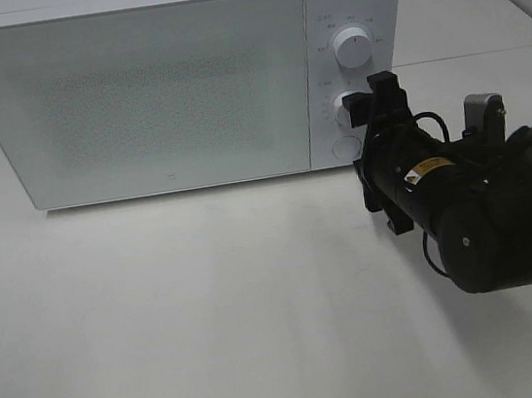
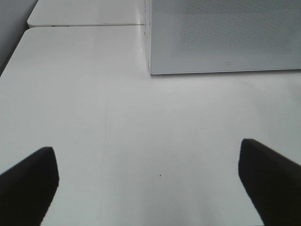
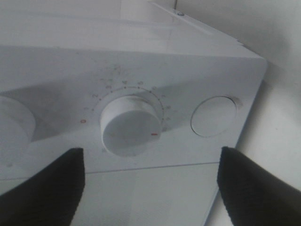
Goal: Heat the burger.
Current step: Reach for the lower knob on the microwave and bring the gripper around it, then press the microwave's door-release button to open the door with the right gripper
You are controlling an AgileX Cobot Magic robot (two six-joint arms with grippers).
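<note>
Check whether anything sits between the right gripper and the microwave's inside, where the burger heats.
Yes: the shut door covers the whole cavity front. No burger shows in any view, and the door hides whatever is inside. The right gripper, open, faces the lower dial with nothing between them.

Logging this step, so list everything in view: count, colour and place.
microwave: one, white, door shut, at the back of the table
upper knob: one, white, on the microwave's control panel
lower knob: one, white, below the upper knob
round button: one, white, below the lower knob
table: one, white, under the microwave
burger: none in view
right gripper: one, black, open, fingers either side of the lower knob
left gripper: one, black, open, over bare table before the microwave
</note>
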